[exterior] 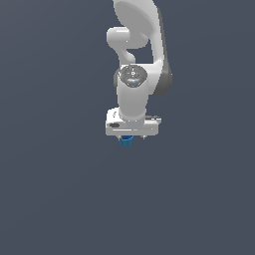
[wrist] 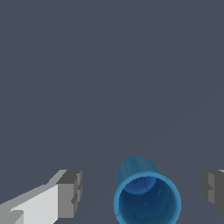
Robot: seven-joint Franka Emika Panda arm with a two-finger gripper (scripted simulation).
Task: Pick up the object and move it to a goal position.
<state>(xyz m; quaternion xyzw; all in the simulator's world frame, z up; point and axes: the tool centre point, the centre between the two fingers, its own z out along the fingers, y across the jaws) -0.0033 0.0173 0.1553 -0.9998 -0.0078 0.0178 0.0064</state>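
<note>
My arm (exterior: 133, 94) hangs straight down, wrist vertical, and my tool (wrist: 142, 194) has both fingers (wrist: 70, 192) spread wide apart.

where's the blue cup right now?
The blue cup sits between the fingers of the open gripper, touching neither; in the exterior view it peeks out just under the gripper, near the frame's centre.

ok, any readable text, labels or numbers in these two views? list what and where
None readable.
Round grey joint cap on the white arm: faint marks, too blurred to read.
Small blue tapered cup with thick rim: plain, no text.
Gripper, white body and grey pads: no markings.
</note>
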